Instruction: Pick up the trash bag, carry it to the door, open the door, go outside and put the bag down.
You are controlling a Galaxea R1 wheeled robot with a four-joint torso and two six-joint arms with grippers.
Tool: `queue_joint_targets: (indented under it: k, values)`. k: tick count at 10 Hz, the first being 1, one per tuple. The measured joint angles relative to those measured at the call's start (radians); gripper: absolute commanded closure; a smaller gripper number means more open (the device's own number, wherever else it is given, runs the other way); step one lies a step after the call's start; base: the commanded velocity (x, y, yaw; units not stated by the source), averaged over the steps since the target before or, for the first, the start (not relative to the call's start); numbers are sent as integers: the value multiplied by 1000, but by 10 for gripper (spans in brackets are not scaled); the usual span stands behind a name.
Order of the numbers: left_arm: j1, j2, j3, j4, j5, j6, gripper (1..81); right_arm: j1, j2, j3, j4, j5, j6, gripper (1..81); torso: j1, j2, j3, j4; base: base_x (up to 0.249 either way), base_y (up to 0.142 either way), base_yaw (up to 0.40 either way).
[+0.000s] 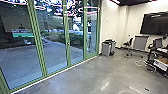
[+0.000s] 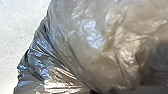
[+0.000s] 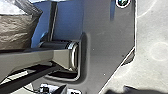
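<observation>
Left wrist view: the wrinkled translucent plastic trash bag [image 2: 75, 50] was seen close up, with pale floor [image 2: 20, 22] beyond it; whether the left tool or the right tool was apart or clamped could not be told. In the head view, green-framed glass doors [image 1: 68, 43] were shown at left, a gray bin [image 1: 106, 49] near their far end.

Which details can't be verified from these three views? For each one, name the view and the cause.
Trash bag, full outline: left wrist view, cut off by the picture's edges.
Trash bag contents: left wrist view, hidden by crumpled film.
Wall screen, far end: head view, cut off by the right edge.
Desk, far part: head view, also cut off there.
Dark object on the floor: head view, too small to identify.
</observation>
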State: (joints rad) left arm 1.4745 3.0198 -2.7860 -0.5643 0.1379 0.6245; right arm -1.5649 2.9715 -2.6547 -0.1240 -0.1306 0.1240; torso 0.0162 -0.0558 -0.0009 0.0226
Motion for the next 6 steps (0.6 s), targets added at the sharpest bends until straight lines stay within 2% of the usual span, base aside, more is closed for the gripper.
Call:
queue_joint_targets:
  k: [6]
  values:
    - [0, 2, 0, 0, 0, 3, 811, -16, 33, -63, -26, 30, 0, 10, 0, 0, 0, 0, 143, 0, 0]
